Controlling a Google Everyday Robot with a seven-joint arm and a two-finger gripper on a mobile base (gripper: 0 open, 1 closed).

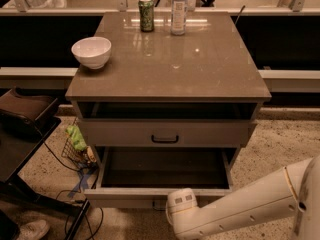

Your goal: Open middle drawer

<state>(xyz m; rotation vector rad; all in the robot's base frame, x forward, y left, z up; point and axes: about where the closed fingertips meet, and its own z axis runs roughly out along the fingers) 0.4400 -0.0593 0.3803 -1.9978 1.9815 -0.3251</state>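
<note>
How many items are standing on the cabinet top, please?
3: a bowl at its left edge, a can and a bottle side by side at the back. The gripper is in view; the arm ends at the open bottom drawer's front.
</note>
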